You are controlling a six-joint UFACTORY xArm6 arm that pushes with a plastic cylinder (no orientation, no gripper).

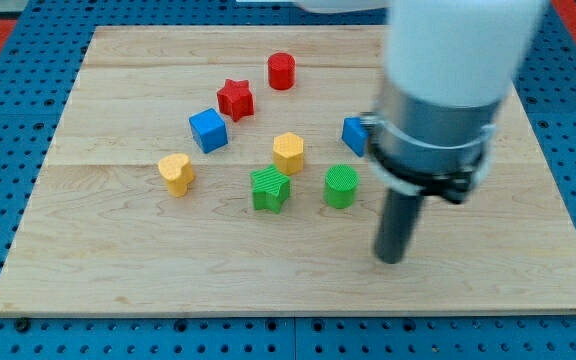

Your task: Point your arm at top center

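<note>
My tip rests on the wooden board at the lower right, below and to the right of the green cylinder. A green star lies left of that cylinder. A yellow hexagonal block sits above the green star. A yellow heart-shaped block is at the left. A blue cube, a red star and a red cylinder run up toward the top centre. Another blue block is partly hidden behind my arm.
The arm's large white and grey body covers the board's upper right. A blue perforated mat surrounds the board on all sides.
</note>
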